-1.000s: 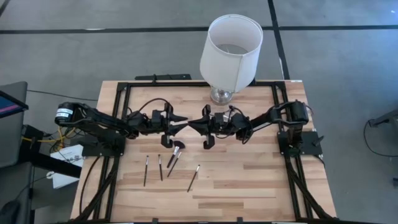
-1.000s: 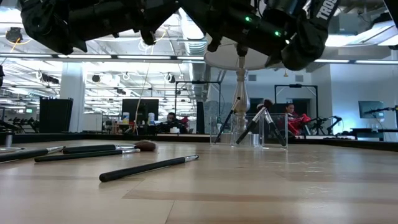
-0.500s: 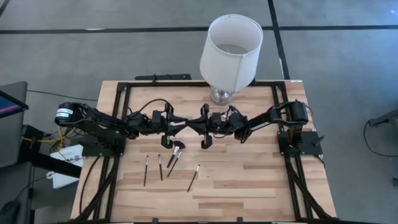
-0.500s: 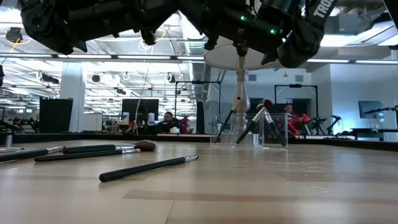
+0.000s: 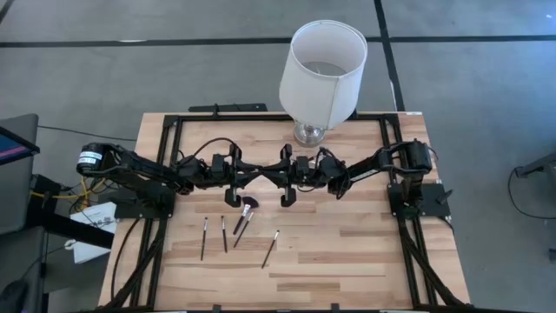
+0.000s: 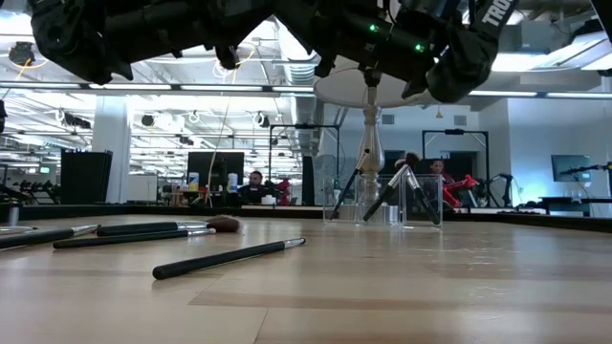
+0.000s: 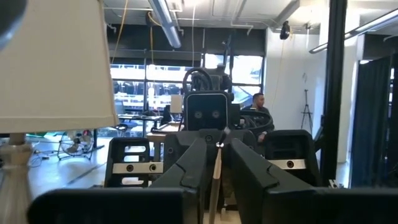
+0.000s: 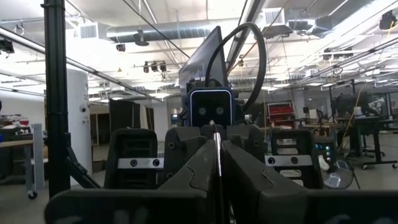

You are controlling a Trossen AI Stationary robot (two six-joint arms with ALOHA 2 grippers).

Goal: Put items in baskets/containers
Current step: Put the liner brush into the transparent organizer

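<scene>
Right gripper (image 5: 272, 176) is raised over mid-table, tip to tip with left gripper (image 5: 254, 177). Right fingers (image 8: 249, 171) are seen clenched on a slim brush (image 8: 216, 155), held along the line between the two.
Same brush is seen running up the centre of the left wrist view, inside the left gripper. Whether the left gripper is clamped on it cannot be told.
Five loose brushes are laid flat on the side of the grippers away from the lamp:
- fan-head brush (image 5: 244, 213), closest, just off the left gripper, alongside a second brush (image 5: 239, 231)
- two thin brushes (image 5: 204, 238), (image 5: 223, 234) further out on the left-arm side
- one brush (image 5: 270, 249) furthest out, roughly in line with the gripper tips

Clear container (image 6: 421, 205) is seen only in the low view, beyond the grippers near the lamp stem, with several brushes (image 6: 387, 196) leaned in it.
Table (image 5: 347, 252): pale wood planks, black frame rails. White-shaded lamp (image 5: 323, 61) is stood at the far edge.
Room: open lab, ceiling ducts, monitors, a seated person (image 6: 253, 182) in the background.
</scene>
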